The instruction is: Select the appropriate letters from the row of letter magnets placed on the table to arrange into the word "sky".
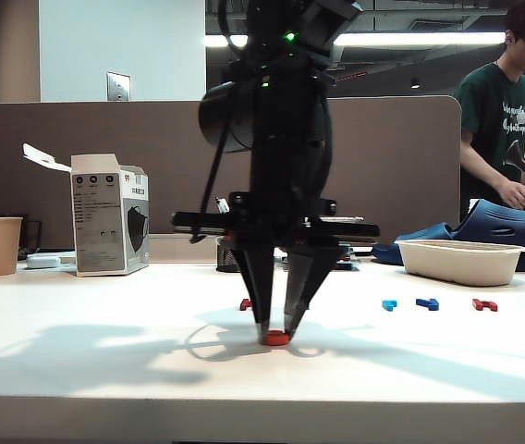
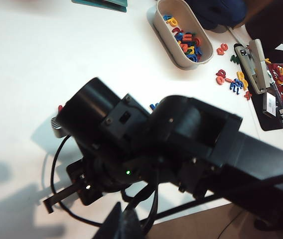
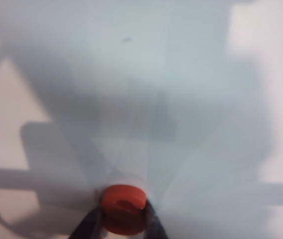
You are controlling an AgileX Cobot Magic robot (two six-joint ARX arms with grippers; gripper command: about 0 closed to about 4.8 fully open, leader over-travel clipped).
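One letter pinched: the orange-red S [image 3: 123, 209] sits between the right gripper [image 1: 275, 331] tips, low at the white table [image 1: 105, 370].
Left gripper out of view; its camera sees the right arm [image 2: 181, 144].

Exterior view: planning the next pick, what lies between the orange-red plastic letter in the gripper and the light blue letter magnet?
Only bare white table; right gripper grips the orange-red letter, the light blue letter farther right.

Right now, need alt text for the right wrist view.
The right gripper has its jaws shut on the orange-red S, low over the white table. Broad grey arm shadows cover most of the table; nothing else shows.
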